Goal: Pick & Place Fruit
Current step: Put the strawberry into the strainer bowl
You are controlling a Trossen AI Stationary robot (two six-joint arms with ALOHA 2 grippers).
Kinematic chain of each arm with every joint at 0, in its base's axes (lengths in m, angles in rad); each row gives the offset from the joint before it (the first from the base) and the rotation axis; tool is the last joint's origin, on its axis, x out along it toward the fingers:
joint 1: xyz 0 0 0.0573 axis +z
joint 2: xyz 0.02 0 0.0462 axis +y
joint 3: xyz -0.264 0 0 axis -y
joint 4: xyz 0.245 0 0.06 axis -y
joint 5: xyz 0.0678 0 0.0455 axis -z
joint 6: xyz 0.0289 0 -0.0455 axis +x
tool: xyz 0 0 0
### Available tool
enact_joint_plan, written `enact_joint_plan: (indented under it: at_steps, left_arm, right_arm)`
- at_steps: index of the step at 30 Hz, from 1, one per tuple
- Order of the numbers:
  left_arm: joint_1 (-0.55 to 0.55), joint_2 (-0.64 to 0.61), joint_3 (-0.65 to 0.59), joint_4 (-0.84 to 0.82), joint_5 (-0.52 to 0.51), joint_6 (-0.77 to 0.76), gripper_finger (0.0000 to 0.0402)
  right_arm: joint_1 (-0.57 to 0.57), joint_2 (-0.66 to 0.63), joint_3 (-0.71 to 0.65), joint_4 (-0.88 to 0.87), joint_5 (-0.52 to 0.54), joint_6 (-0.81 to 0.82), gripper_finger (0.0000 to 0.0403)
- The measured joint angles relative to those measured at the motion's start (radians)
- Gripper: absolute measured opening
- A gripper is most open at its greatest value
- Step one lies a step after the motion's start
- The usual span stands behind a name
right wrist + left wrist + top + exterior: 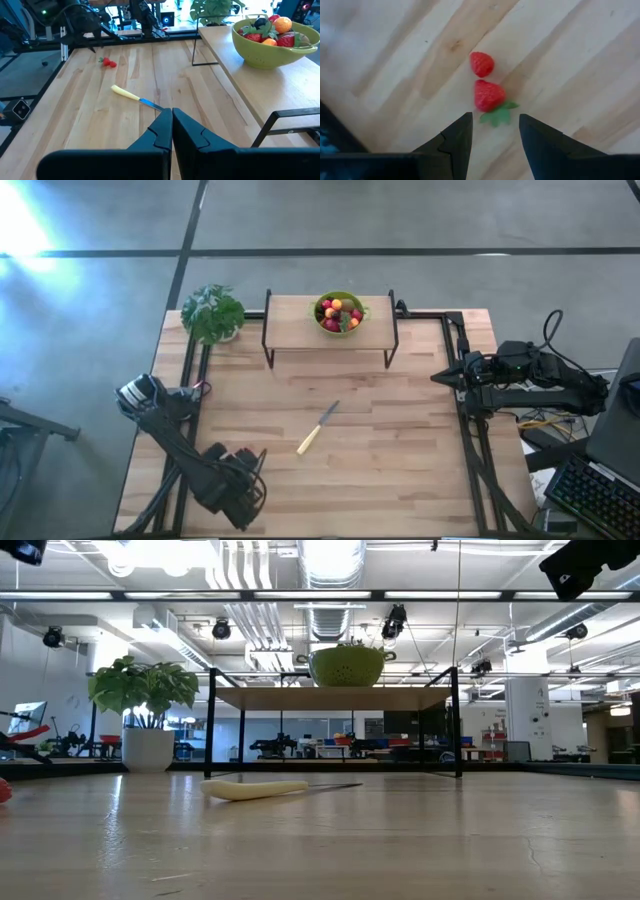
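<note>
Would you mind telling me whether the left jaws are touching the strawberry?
Apart. The left wrist view shows the open left gripper with bare table between its jaws and the strawberry.

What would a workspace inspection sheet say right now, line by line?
Surface: wooden table, with a raised shelf at the back.
Job's things: green bowl of fruit on the shelf; two strawberries loose on the table.
Clutter: knife mid-table; potted plant at the back corner.
Grippers: left gripper above the strawberries, jaws open, holding nothing; right gripper at the table's right edge, jaws shut, empty.
Cables: bundle beside the right arm.
Surroundings: large open room; keyboard off the table.
</note>
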Motion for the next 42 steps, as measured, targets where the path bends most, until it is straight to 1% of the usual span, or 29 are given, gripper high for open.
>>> enact_joint_plan:
  at_steps: [3, 5, 11, 15, 22, 26, 32, 35, 38, 42]
  left_arm:
    - [0.0, 0.0, -0.014, 0.06, 0.001, -0.102, 0.0167]
    - [0.0, 0.0, -0.022, 0.107, 0.001, -0.136, 0.0167]
    - [0.0, 0.0, -0.056, 0.19, 0.01, -0.141, 0.0167]
    - [0.0, 0.0, -0.077, 0.197, 0.053, -0.167, 0.0167]
    - [-0.004, 0.0, -0.102, 0.213, 0.055, -0.183, 0.0167]
    - [-0.004, 0.0, -0.146, 0.244, 0.06, -0.209, 0.0167]
    - [-0.004, 0.0, -0.21, 0.357, 0.072, -0.215, 0.0167]
    - [-0.004, 0.0, -0.234, 0.366, 0.073, -0.216, 0.0167]
    - [-0.004, 0.0, -0.248, 0.366, 0.073, -0.229, 0.0161]
    - [-0.004, 0.0, -0.26, 0.367, 0.072, -0.233, 0.0139]
  right_arm:
    - [0.0, 0.0, 0.0, 0.0, 0.0, 0.0, 0.0008]
    - [0.0, 0.0, 0.0, 0.0, 0.0, 0.0, 0.0008]
    - [0.0, 0.0, 0.0, 0.0, 0.0, 0.0, 0.0008]
    - [0.0, 0.0, 0.0, 0.0, 0.0, 0.0, 0.0008]
    - [0.0, 0.0, 0.0, 0.0, 0.0, 0.0, 0.0008]
    - [0.0, 0.0, 0.0, 0.0, 0.0, 0.0, 0.0008]
    - [0.0, 0.0, 0.0, 0.0, 0.0, 0.0, 0.0008]
    - [0.0, 0.0, 0.0, 0.0, 0.0, 0.0, 0.0008]
    - [0.0, 0.0, 0.0, 0.0, 0.0, 0.0, 0.0008]
    - [0.0, 0.0, 0.0, 0.0, 0.0, 0.0, 0.0008]
